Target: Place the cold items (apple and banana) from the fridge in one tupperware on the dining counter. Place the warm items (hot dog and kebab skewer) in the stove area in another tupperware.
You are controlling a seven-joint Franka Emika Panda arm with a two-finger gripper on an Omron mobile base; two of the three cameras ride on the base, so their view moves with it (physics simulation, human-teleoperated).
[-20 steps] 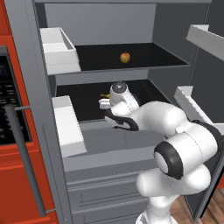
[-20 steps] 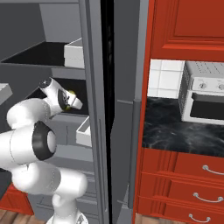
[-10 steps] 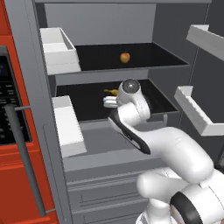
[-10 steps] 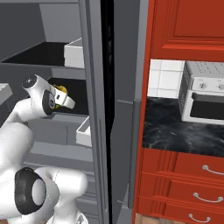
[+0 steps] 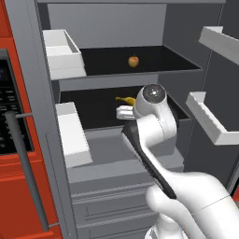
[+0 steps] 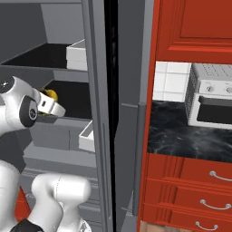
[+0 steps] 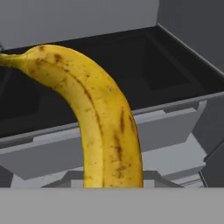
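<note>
Left base view: the arm had swung to the right from a second before, and the gripper [image 5: 122, 112] held the banana [image 5: 126, 100] at the lower shelf's [image 5: 93, 95] front; the apple [image 5: 133, 61] sat on the shelf above. Right base view: banana [image 6: 50, 95] at about the same height as earlier. Hand view: the gripper was closed narrowly on the banana [image 7: 103, 122]; one cold item likely ready for carrying out.

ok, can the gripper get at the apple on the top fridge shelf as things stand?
Probably not right now. The gripper is shut on the banana in front of the lower shelf. The apple sits alone and unblocked on the shelf above, with the fridge door open, so the way looks free once the banana is dropped off.
</note>
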